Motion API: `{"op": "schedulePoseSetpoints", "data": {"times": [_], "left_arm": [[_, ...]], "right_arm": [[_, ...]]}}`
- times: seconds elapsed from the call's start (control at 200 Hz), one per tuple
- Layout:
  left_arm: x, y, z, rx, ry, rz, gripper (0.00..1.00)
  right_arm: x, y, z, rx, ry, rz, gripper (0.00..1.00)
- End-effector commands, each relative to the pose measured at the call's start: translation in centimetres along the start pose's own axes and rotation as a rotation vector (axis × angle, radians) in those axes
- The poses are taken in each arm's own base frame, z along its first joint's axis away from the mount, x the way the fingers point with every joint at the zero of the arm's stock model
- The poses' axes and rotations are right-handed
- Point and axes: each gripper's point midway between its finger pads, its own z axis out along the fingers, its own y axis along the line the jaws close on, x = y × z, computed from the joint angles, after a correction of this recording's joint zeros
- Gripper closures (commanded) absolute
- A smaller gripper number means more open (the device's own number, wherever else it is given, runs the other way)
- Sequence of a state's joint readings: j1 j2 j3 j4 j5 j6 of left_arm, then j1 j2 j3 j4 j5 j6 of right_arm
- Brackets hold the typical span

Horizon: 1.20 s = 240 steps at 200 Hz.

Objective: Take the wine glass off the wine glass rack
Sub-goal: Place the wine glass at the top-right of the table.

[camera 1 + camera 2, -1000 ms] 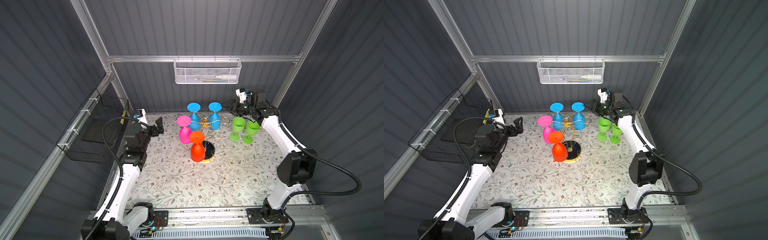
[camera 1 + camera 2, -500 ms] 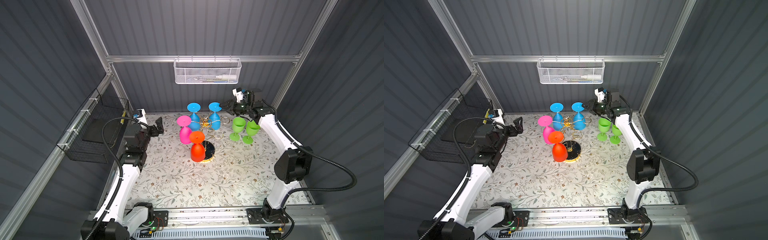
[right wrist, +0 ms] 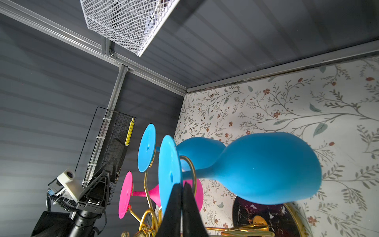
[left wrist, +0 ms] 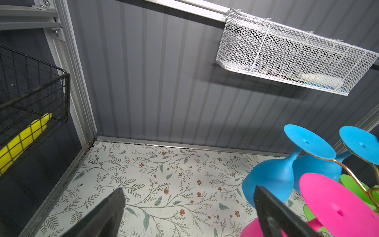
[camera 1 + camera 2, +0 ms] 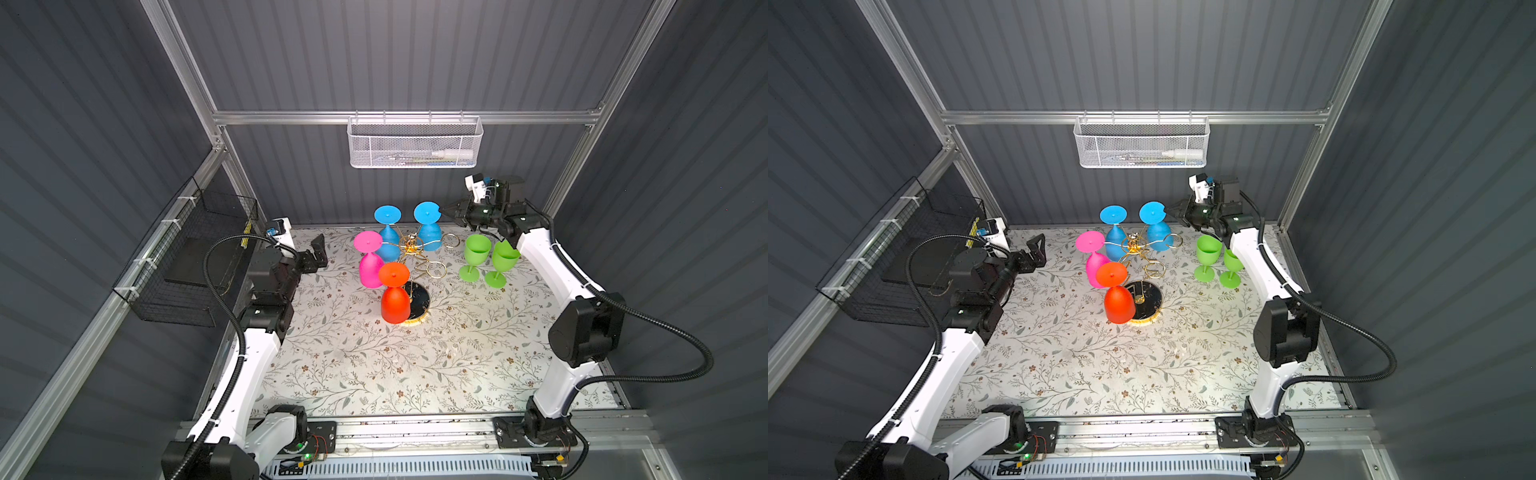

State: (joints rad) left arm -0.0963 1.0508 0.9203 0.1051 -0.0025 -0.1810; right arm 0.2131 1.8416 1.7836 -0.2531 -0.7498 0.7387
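**Right pincer** (image 5: 445, 210): We find it raised near the back of the surface (image 5: 374, 365), with its tip at the foot of the blue wine glass (image 5: 429, 239). In the right wrist view its two fingers (image 3: 172, 209) are drawn together. The thin rim of the glass's flat foot is pinched at their tips, and no gap shows between them. In both top views the tip overlaps the edge of the foot.

**Blue wine glass**: It hangs upside down on the wine glass rack (image 5: 409, 248) with its foot uppermost and its stem passing through a gold ring arm. The bowl hangs clear of the surface. It is at the back of the rack, on the side toward the right arm.

**Rack**: It is gold wire on a round black, gold-rimmed base, and it stands near the middle of the surface. We count four inverted glasses on it:
- the gripped blue wine glass;
- a second blue glass (image 5: 387, 243) just beside it;
- a pink glass (image 5: 370, 268);
- an orange-red glass (image 5: 395, 301) at the front, which covers part of the base.

**Off the rack**: Two green glasses (image 5: 476, 249) stand upright on the surface beside the rack, below the right arm. We cannot tell whether they touch each other.

**Left pincer** (image 5: 319, 251): Its fingers are spread wide and hold nothing. It hovers over the left edge of the surface, well apart from the rack.
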Motion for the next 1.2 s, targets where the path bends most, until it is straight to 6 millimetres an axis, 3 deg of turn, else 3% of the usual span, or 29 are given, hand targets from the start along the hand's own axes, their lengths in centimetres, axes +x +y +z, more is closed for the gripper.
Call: {"op": "schedulePoseSetpoints", "data": {"times": [0.0, 0.305, 0.475, 0.585, 0.96, 1.196], "left_arm": [[-0.1, 0.1, -0.4, 0.001, -0.008, -0.001, 0.0], [-0.1, 0.1, -0.4, 0.0, -0.008, 0.0, 0.0], [0.0, 0.1, -0.4, 0.001, -0.006, -0.001, 0.0], [-0.1, 0.1, -0.4, 0.001, -0.009, 0.001, 0.0], [-0.1, 0.1, -0.4, -0.001, -0.008, 0.002, 0.0], [-0.1, 0.2, -0.4, -0.002, -0.006, 0.004, 0.0]], "right_arm": [[0.4, 0.4, 0.1, -0.022, 0.012, -0.007, 0.91], [0.9, -0.6, 0.4, -0.002, 0.025, 0.002, 0.92], [1.0, -1.0, 0.3, 0.019, 0.018, -0.004, 0.65], [1.1, -1.3, 0.3, 0.029, 0.021, -0.004, 0.58], [1.1, -1.0, 0.9, 0.023, 0.041, -0.014, 0.6], [1.1, -1.0, 0.9, 0.023, 0.04, -0.015, 0.77]]}}
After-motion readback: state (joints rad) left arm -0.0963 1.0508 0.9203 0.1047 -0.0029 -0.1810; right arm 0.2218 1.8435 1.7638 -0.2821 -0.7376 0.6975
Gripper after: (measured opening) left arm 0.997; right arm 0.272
